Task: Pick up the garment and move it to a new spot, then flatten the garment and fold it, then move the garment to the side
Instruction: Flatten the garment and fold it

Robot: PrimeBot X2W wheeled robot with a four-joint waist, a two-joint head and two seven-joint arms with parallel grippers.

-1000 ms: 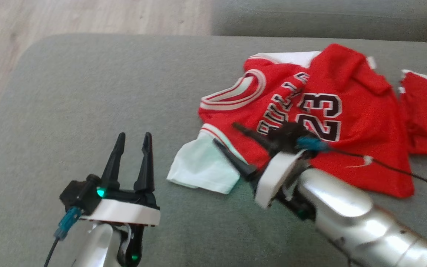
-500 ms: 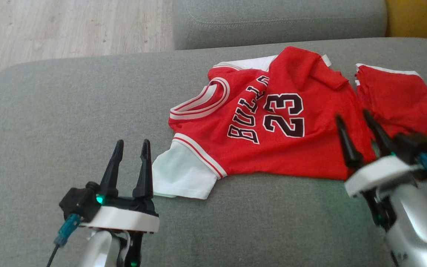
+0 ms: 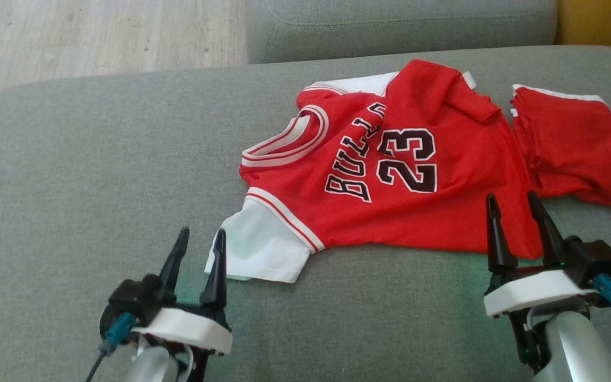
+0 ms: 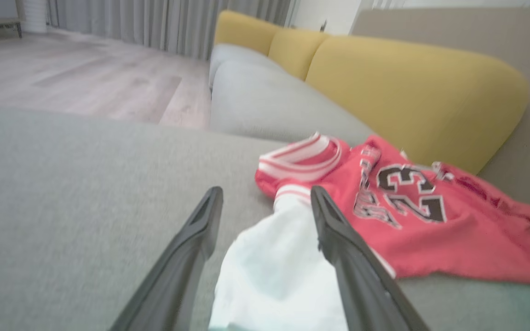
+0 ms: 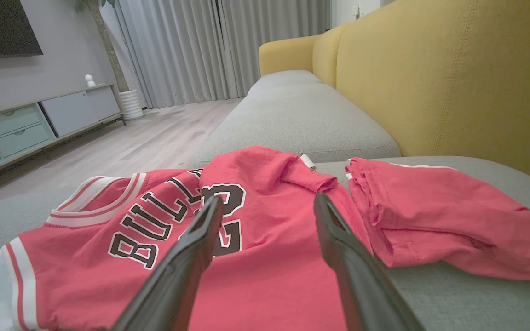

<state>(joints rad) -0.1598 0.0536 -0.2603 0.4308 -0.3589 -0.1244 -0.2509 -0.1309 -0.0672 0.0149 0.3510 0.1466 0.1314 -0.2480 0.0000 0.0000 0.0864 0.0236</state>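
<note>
Left gripper (image 3: 202, 233): low at the near edge, fingers pointing forward, spread wide, holding nothing; tips at the edge of the white sleeve (image 3: 255, 254).
Right gripper (image 3: 512, 197): same pose, wide apart, empty; tips at the hem of the red number-23 jersey (image 3: 390, 159).
Jersey: rumpled, flat on the grey sofa cushion (image 3: 98, 159).
Red shorts (image 3: 570, 148): just beside the jersey, on its right.

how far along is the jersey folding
Done: little that shows. The red jersey lies print up on the grey sofa cushion, unfolded, its far corner flopped over. In hand: nothing is held; the left gripper is open by the white sleeve, and the right gripper is open near the hem corner. Left: flattening, folding and moving it aside.
</note>
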